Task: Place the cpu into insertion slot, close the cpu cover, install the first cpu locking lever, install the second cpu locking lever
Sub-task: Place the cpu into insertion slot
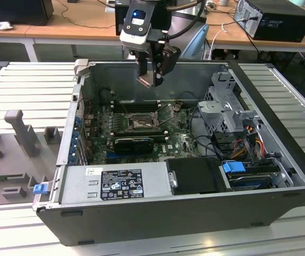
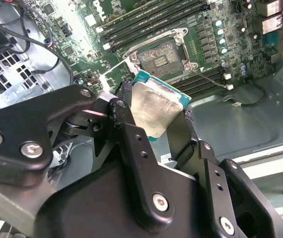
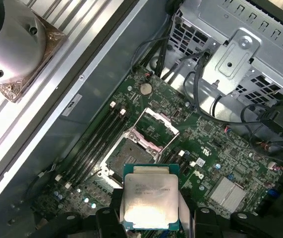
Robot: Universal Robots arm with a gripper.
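1. Above the far edge of the open computer case (image 1: 195, 213), the gripper (image 1: 151, 80) hangs well clear of the green motherboard (image 1: 179, 141).
2. The fingers (image 2: 124, 116) are pinching the cpu (image 2: 153, 109) by two opposite edges. Both wrist views show its silvery face bare between the black pads, so I read the grip as firm and centred.
3. In the exterior view the cpu (image 1: 148, 81) is in the air, touching nothing but the fingers. Its face looks tilted there rather than level with the board, though I cannot judge the angle closely.
4. The insertion slot (image 1: 140, 122) lies below the chip, toward the near side of the case and a shade to the exterior view's left. The two are well apart, with only open air between them.
5. In the first wrist view the insertion slot (image 3: 121, 154) shows its dark pin field bare, just past the held cpu (image 3: 148, 201). The cpu cover (image 3: 155, 128) appears to stand raised on the slot's right side, so the socket looks open.
6. The chip is square, so what matters, as I judge it, is squaring its edges to the slot's black rim. In the second wrist view the insertion slot (image 2: 160, 53) sits rotated a little against the chip's outline.
7. No step of the task is finished yet.
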